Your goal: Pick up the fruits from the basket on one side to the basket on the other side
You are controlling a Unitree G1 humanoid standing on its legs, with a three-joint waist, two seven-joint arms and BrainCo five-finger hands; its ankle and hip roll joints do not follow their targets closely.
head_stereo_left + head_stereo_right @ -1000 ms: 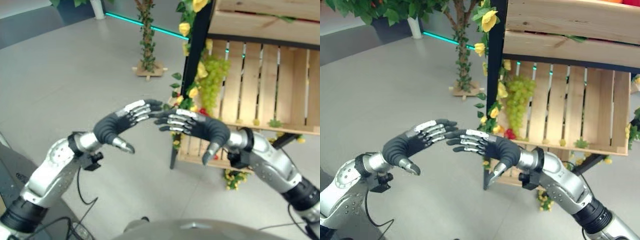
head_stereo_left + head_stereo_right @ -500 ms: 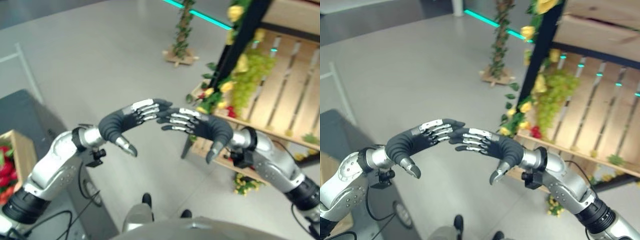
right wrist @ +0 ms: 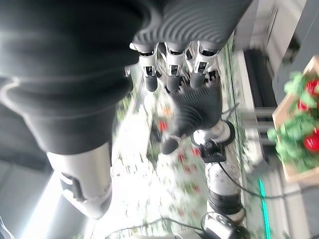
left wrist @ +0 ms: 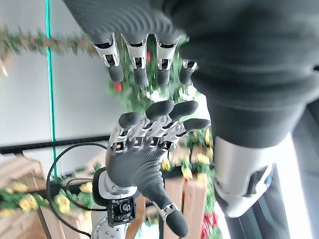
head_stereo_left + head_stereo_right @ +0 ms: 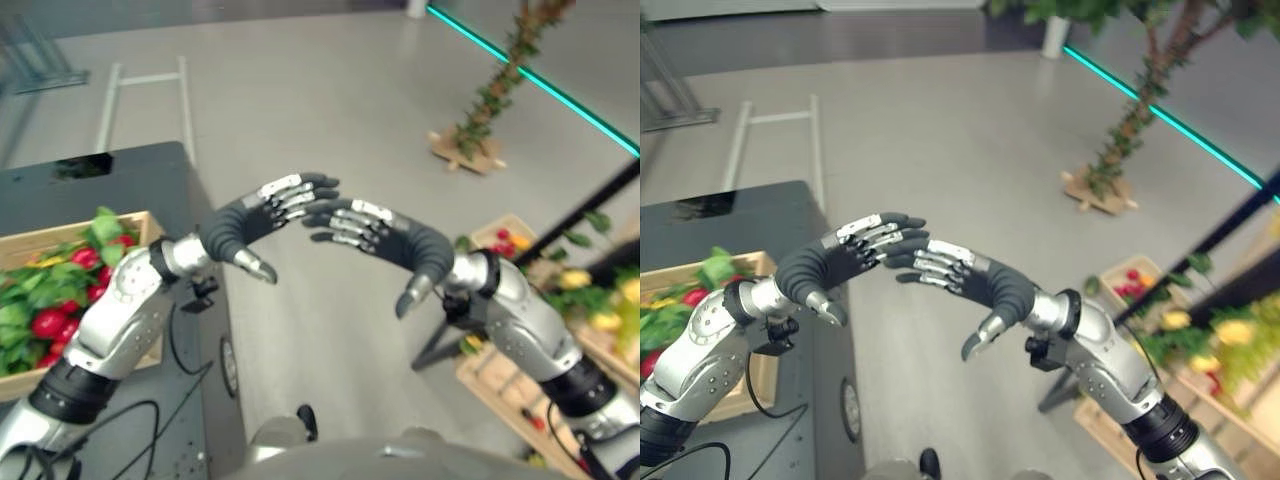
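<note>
A wooden basket point(image 5: 146, 222) of red fruits point(image 5: 48, 322) and green leaves rests on a dark table point(image 5: 120, 180) at the left. At the right, low by the floor, sits a second wooden basket point(image 5: 497, 222) with small red fruits point(image 5: 505, 240). My left hand point(image 5: 255, 215) and right hand point(image 5: 385, 235) hover in mid air between the two, thumbs up, fingertips almost meeting. Both are open and hold nothing. The left wrist view faces the right hand point(image 4: 139, 164), and the right wrist view faces the left hand point(image 3: 192, 109) with the left basket point(image 3: 291, 172) beyond it.
A white metal frame point(image 5: 140, 90) lies on the grey floor behind the table. A vine-wrapped post on a wooden base point(image 5: 480, 140) stands at the back right. A black post point(image 5: 560, 230) with yellow flowers point(image 5: 600, 320) slants along the right edge.
The camera has swung left: the wooden stand with green grapes has slid out to the right, and the dark table with its basket has come in. Both hands keep the same pose.
</note>
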